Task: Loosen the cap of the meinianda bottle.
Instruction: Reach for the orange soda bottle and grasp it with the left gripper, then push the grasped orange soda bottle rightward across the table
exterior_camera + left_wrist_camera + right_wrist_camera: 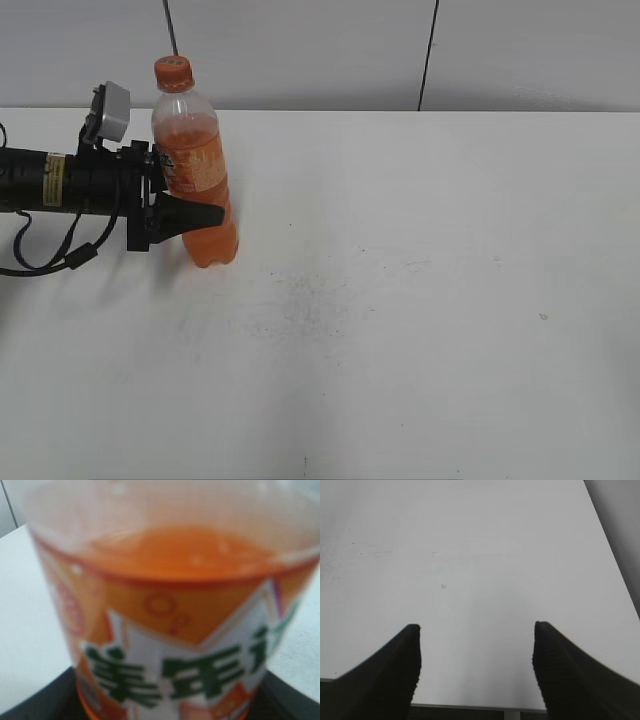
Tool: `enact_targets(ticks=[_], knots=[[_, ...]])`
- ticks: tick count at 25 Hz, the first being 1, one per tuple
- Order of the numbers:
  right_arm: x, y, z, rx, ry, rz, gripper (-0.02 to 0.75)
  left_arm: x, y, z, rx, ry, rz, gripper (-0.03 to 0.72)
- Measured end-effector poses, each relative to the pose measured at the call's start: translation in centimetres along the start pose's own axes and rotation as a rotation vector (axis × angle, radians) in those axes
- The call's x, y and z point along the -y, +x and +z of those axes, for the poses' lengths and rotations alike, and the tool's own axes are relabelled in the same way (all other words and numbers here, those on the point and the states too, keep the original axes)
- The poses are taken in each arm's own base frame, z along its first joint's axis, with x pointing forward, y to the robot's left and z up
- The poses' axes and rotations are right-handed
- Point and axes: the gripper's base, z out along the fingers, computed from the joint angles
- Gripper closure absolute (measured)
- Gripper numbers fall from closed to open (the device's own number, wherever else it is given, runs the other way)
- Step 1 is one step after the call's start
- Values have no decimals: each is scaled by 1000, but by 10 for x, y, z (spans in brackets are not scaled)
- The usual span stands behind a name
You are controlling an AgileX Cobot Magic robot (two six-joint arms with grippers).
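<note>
The meinianda bottle [196, 175] stands upright on the white table at the far left, with orange liquid and an orange-and-white label. Its orange cap [172, 72] sits on top. My left gripper [195, 205] comes in from the left and is closing on the bottle's body just below the label. In the left wrist view the bottle's label [170, 650] fills the frame, blurred and very close, with black fingers at the bottom corners. My right gripper [476, 652] is open and empty over bare table. It does not show in the exterior view.
The white table [420, 300] stretches wide to the right and front of the bottle. A grey wall with a dark vertical seam [430, 55] stands behind. The right wrist view shows the table's right edge [612, 555].
</note>
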Motion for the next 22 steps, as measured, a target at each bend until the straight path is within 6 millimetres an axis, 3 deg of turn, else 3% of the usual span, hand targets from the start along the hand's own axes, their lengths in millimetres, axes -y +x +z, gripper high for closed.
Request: enact_targets(ticks=[3,16,22], knots=[[0,0,0,0,0,0,214,-1,0,0,-3,-6,2,276],[0,0,0,0,0,0,214,1,0,2,5,12,1,276],[0,0,0,0,0,0,214,18,-10,32,11,85,4,277]])
